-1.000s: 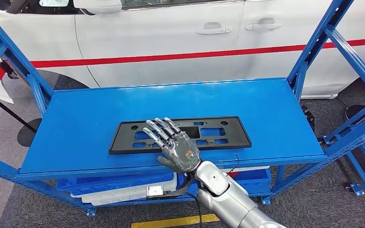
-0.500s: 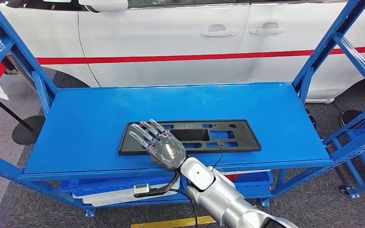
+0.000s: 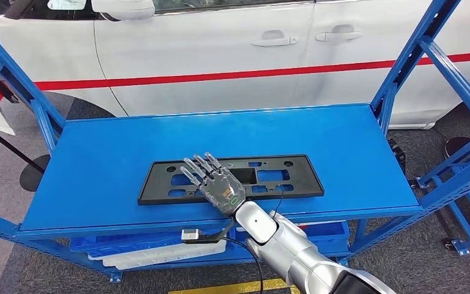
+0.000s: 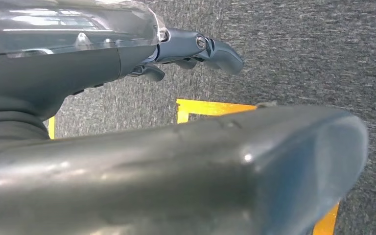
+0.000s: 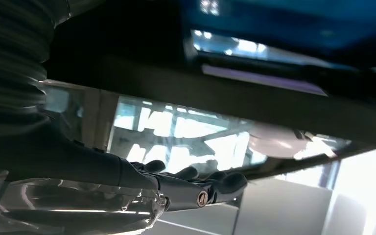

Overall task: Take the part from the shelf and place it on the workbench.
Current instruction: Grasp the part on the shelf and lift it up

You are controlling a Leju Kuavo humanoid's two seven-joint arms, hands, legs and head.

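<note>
Behind the blue shelf (image 3: 98,165) stands a white car (image 3: 220,55) with a red stripe along its doors. Out of the head camera's view the left hand (image 4: 196,49) hangs over grey carpet and a yellow floor line (image 4: 215,107), its fingers (image 4: 223,51) slightly curled and holding nothing. On the shelf's top board lies the flat black part (image 3: 281,177). The right hand (image 3: 217,184) is moving above the part's left half, fingers (image 3: 196,166) spread and extended, gripping nothing.
</note>
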